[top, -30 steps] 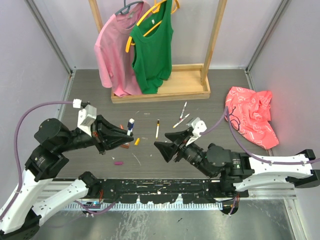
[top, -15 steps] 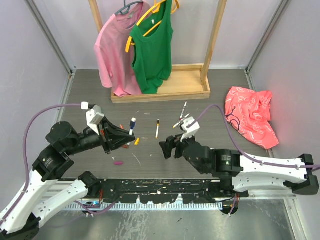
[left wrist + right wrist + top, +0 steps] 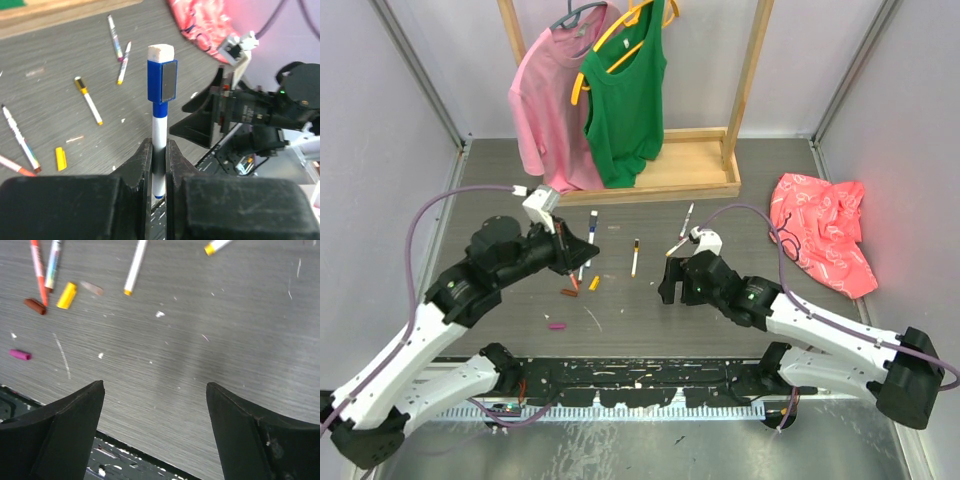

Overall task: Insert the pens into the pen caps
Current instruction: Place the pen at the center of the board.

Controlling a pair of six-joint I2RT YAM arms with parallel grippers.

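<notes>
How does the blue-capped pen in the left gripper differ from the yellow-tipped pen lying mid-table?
The blue-capped pen is clamped in the left gripper, held off the table; the yellow-tipped pen lies flat and free on it. The blue-capped pen carries a bulky blue cap topped with a white pad; the yellow-tipped pen shows a black tip with a yellow band at one end and a slim yellow end at the other. Both have thin white barrels.

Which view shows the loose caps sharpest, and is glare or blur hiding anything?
Right wrist: yellow cap and magenta cap crisp, no glare. Left wrist: blue-capped pen sharp, table behind softer. Top external: even light, those caps tiny.
</notes>
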